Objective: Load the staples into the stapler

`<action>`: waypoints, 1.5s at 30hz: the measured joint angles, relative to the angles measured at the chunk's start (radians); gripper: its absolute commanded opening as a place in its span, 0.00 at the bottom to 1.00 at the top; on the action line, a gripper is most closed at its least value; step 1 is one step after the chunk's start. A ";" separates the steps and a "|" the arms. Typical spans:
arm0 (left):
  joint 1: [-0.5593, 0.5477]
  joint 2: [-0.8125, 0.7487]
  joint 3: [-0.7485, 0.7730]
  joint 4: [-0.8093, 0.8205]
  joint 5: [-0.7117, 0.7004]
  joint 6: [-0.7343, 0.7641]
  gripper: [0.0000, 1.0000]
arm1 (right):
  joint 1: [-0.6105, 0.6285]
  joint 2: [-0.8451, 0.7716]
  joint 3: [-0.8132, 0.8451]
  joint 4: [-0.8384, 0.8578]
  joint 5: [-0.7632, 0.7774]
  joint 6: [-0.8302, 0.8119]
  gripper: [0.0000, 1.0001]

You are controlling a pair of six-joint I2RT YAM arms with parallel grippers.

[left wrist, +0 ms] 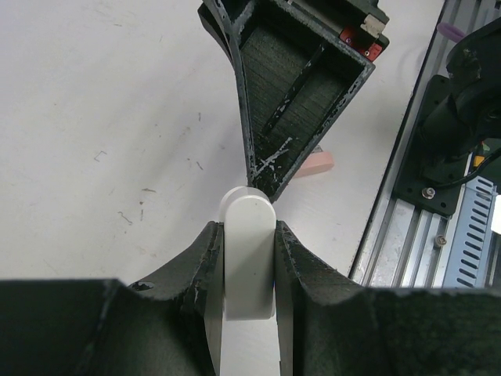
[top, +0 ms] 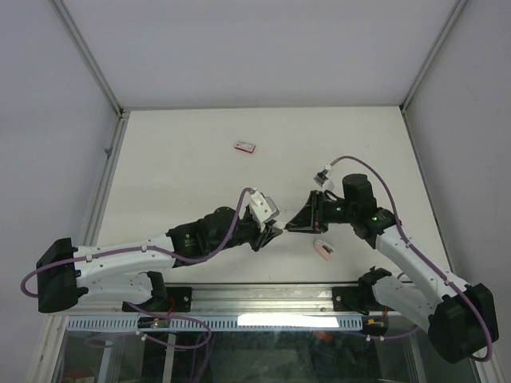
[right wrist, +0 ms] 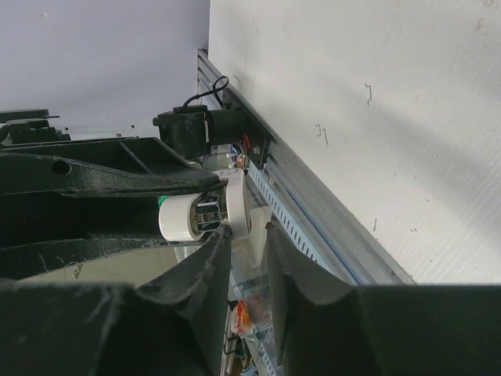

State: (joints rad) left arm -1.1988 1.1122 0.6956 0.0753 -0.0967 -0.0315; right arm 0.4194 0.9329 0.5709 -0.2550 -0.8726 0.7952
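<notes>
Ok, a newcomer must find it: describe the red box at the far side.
On the white table, look past both arms. The small flat red box lies alone there, darker than the pink piece by the right gripper.

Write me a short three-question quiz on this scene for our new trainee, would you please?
1. True or false: the right gripper holds the red-pink staple box.
2. What does the left gripper clamp? A) the white stapler B) the red-pink staple box C) nothing
3. What colour is the small object lying on the table close to the right gripper?

Key: 1. False; the box lies alone towards the far side of the table. 2. A. 3. Pink.
</notes>
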 measured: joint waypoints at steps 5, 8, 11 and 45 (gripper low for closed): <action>0.000 -0.001 0.000 0.000 0.000 0.000 0.00 | 0.031 0.019 -0.007 0.036 0.001 0.020 0.24; 0.000 -0.007 0.000 -0.006 0.000 0.000 0.00 | 0.041 0.026 -0.010 0.054 0.001 0.029 0.22; 0.000 -0.012 0.000 -0.014 -0.001 0.002 0.00 | 0.050 0.033 -0.010 0.074 0.001 0.042 0.19; 0.107 0.037 0.071 0.030 -0.155 -0.307 0.99 | 0.074 0.016 -0.081 0.233 0.485 -0.115 0.00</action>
State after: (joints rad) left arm -1.0920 1.1488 0.7662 0.1051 -0.2520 -0.3389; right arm 0.4938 0.9493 0.4900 -0.0223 -0.3878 0.6804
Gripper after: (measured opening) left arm 0.987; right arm 0.032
